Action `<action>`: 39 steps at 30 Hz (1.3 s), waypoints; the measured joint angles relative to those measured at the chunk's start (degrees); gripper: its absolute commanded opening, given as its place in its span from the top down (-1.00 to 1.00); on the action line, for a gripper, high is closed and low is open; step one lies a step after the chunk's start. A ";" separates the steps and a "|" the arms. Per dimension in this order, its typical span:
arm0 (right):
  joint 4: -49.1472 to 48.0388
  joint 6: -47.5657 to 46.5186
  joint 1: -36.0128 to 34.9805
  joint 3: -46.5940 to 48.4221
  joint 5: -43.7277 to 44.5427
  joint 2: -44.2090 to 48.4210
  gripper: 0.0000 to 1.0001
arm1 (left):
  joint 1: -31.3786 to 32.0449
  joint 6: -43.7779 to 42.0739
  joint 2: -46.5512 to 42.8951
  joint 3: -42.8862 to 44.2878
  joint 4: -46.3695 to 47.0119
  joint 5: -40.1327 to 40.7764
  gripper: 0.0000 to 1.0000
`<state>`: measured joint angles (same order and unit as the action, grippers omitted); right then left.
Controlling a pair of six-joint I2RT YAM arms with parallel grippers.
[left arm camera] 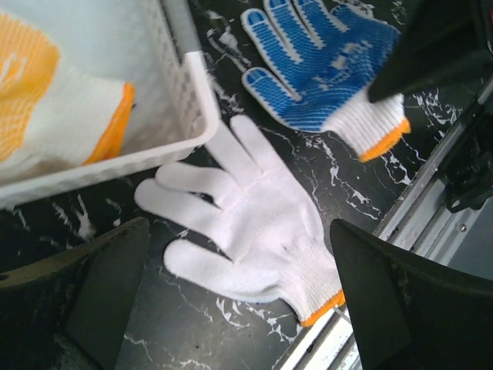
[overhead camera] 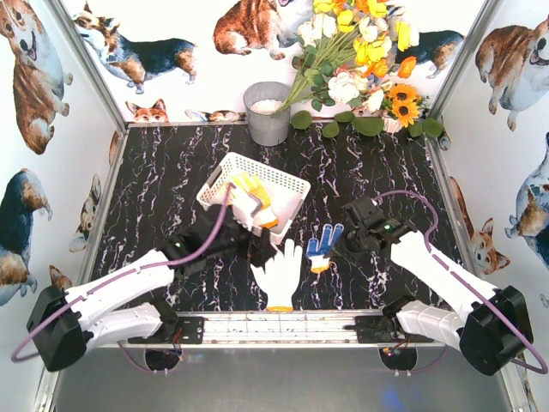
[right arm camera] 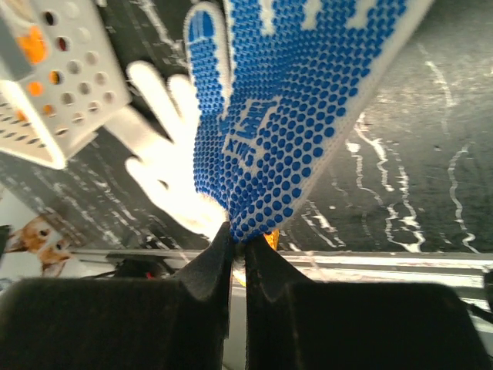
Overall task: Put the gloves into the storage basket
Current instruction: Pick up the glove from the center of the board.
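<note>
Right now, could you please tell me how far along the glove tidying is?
Done: some gloves lie in the white storage basket. In hand: the right gripper is shut on the cuff of the blue-dotted glove, outside the basket. Remaining: that glove and the white glove on the table, under the open left gripper, must go in.

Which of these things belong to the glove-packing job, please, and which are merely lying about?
Job: blue-dotted glove, white glove, stowed gloves, white basket.
Lying about: grey bucket, flowers.
</note>
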<state>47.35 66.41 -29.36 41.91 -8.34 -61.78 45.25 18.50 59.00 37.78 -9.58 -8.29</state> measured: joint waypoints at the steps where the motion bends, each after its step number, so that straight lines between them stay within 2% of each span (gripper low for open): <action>1: -0.26 0.35 0.00 0.59 -0.37 0.00 1.00 | 2.19 -1.09 0.28 0.07 1.07 1.38 -0.91; 5: -2.01 1.57 0.00 2.16 -1.79 0.02 1.00 | 9.01 -5.77 3.21 1.31 4.37 6.08 -0.91; 10: -4.22 3.15 0.00 2.51 -3.50 0.02 1.00 | 14.51 -10.91 8.39 2.51 7.96 9.94 -0.92; 20: -8.11 5.75 0.00 2.51 -5.77 -0.15 1.00 | 18.80 -16.46 14.40 3.41 12.90 11.82 -0.92; 23: -9.22 6.12 0.00 2.51 -6.62 -0.44 1.00 | 19.41 -17.42 16.11 5.22 13.49 12.55 -0.79; 26: -10.08 6.21 0.00 2.51 -7.32 -0.87 1.00 | 19.89 -18.45 17.53 6.82 15.08 13.64 -0.39; 29: -10.49 6.43 0.00 2.51 -7.98 -1.18 1.00 | 19.98 -19.61 18.40 7.26 16.06 14.78 -0.17; 32: -11.06 6.82 0.00 2.51 -8.28 -1.27 1.00 | 19.98 -20.59 18.82 7.26 16.06 15.43 -0.10; 37: -12.87 7.39 0.00 2.51 -9.01 -1.64 1.00 | 20.00 -21.77 18.91 7.26 15.78 15.56 -0.24; 39: -13.75 7.54 0.00 2.51 -9.68 -2.19 1.00 | 20.04 -22.21 19.08 7.28 15.78 15.96 -0.14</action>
<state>33.61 73.95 -29.36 44.42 -18.02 -63.96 65.30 -3.70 78.08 45.06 6.20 7.66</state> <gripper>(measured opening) 0.059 0.614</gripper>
